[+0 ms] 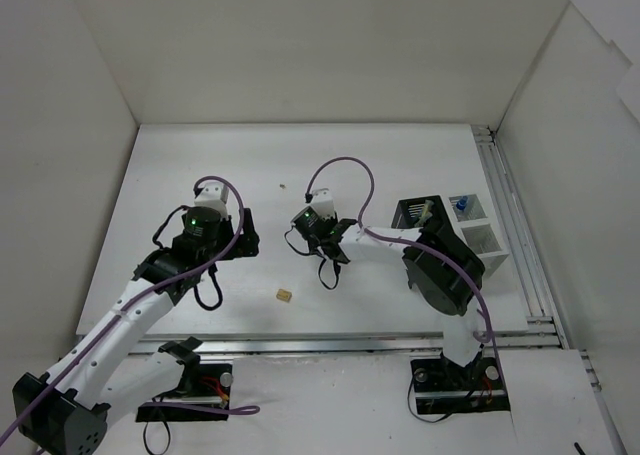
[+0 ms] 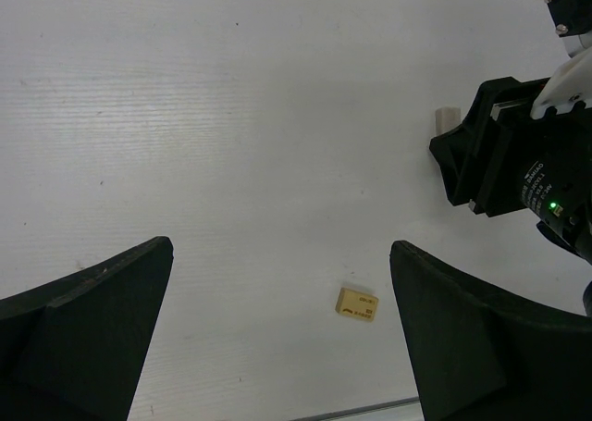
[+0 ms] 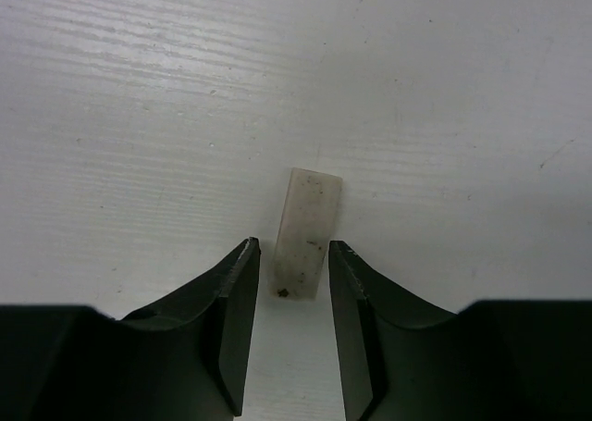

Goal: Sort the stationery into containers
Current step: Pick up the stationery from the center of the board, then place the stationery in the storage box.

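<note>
Setting: a white table [image 1: 300, 155] walled by white panels, with two arms reaching in from the near edge.
Left gripper [image 2: 280, 247]: released, its two black fingers [image 2: 102, 319] spread wide, with nothing between them. It hovers over bare table on the left side.
Right gripper [image 3: 292, 245]: over the middle of the table, pointing down. Its jaws stand narrow, one on each side of the white eraser [image 3: 305, 227]. The right finger looks to be against the eraser's edge, and a thin sliver of shadow shows on the left side. The eraser is not yet clenched.
White eraser: a small oblong block with dark specks, lying flat on the table. Its near end sits between the right gripper's fingertips and its far end pokes out beyond them. In the left wrist view only a corner shows beside the right gripper's black body.
Beige eraser [image 2: 356, 303]: a small yellowish block with printing on its top face. It lies alone on the table between the two arms, toward the near edge and apart from both grippers.
Black mesh organiser [image 1: 415, 213]: on the right side of the table, just beyond the right arm's elbow. A pale item leans in one compartment, too small to name.
White slotted box [image 1: 478, 237]: just beside the black mesh organiser, on its right. A small blue item [image 1: 460, 205] sits in its far compartment.
</note>
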